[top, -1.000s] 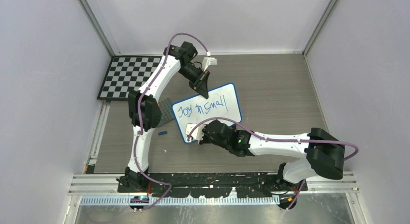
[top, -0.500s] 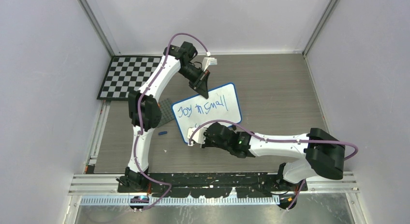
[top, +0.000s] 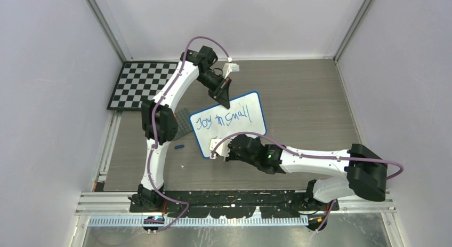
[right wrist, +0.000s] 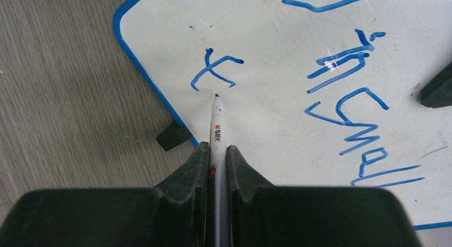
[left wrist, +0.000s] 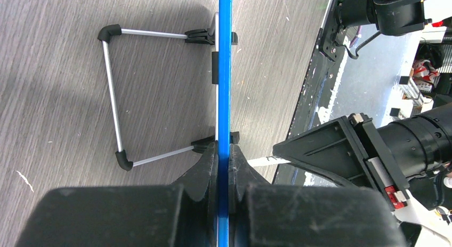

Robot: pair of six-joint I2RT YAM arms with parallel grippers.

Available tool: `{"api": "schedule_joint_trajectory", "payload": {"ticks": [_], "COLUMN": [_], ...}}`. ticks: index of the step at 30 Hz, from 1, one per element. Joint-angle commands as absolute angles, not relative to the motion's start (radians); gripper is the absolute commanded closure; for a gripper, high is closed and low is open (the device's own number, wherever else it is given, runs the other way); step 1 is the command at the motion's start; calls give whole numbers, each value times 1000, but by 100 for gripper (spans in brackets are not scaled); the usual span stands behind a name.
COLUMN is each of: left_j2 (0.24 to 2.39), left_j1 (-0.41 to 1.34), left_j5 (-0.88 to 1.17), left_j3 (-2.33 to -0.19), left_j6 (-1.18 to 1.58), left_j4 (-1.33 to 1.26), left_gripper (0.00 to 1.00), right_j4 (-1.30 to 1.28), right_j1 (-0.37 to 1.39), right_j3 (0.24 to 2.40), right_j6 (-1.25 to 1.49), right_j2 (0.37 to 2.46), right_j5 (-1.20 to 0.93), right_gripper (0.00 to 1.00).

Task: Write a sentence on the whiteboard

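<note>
The whiteboard (top: 250, 124) with its blue frame stands tilted at mid-table. On it the sentence (top: 221, 119) reads "Joy in Small" in blue. My left gripper (top: 225, 102) is shut on the board's top edge; in the left wrist view its jaws (left wrist: 223, 151) pinch the blue frame (left wrist: 224, 71). My right gripper (top: 226, 149) sits at the board's lower left, shut on a white marker (right wrist: 216, 124). The marker's blue tip rests on the whiteboard (right wrist: 266, 113) just right of a freshly drawn "t" (right wrist: 216, 71) that starts a second line.
A black-and-white checkerboard (top: 139, 84) lies at the back left. A grey studded plate (top: 184, 121) lies partly under the left arm. A small blue cap (top: 179, 147) lies left of the board. A wire stand (left wrist: 114, 92) props the board from behind; a black foot (right wrist: 173, 136) shows.
My right gripper with the marker has shifted a little at the board's lower left, and the right arm's elbow has moved right. The left gripper and the board have stayed still.
</note>
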State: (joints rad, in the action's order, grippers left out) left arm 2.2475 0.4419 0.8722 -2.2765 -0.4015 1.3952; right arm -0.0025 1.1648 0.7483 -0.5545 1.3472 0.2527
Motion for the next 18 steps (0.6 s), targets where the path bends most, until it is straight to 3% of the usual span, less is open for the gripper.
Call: {"api": "schedule_joint_trajectory", "payload": {"ticks": [1,18], "left_j2": [2293,2307], "left_j1": [497,503], "left_j5": [801,807], "left_j3": [-2224,-2233], "left_j6": [-404,-403], "left_j4": [1447,1448], "left_gripper": [100,100], "right_j4": [-21,120], "right_j1": [1163,1147], "right_j3": [808,808], "right_j6": [-548,-580], "right_j2": [1295,1338], "right_j5": [287,377], "right_gripper": [100,100]}}
